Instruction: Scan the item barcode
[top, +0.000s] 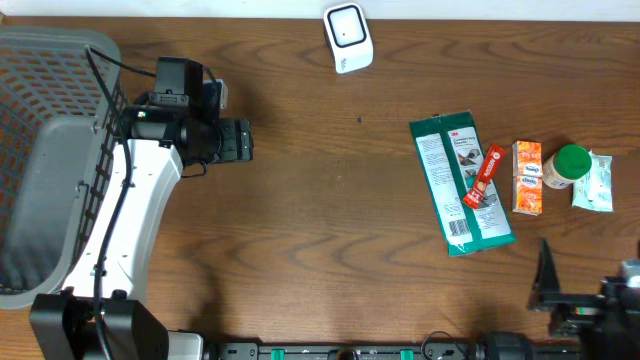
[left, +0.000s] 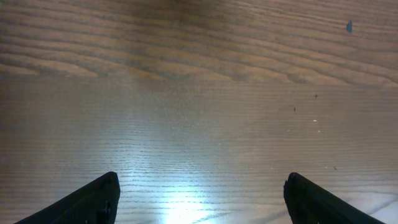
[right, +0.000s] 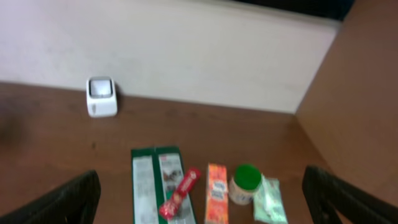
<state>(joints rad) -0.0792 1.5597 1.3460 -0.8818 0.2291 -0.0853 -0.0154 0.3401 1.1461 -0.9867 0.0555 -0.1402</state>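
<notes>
On the green packet (top: 447, 195) — a 3M logo; other print unreadable.

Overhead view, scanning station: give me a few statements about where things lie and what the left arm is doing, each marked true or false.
1. A red packet lies on top of the green 3M pack. True.
2. The left gripper has its jaws shut on the orange box. False: the jaws are open and empty over bare table, far from the box.
3. The white scanner stands near the far edge, apart from the items. True.
4. The green-lidded jar sits in the grey basket. False: it stands on the table between the orange box and a pale green sachet, across the table from the basket.
</notes>
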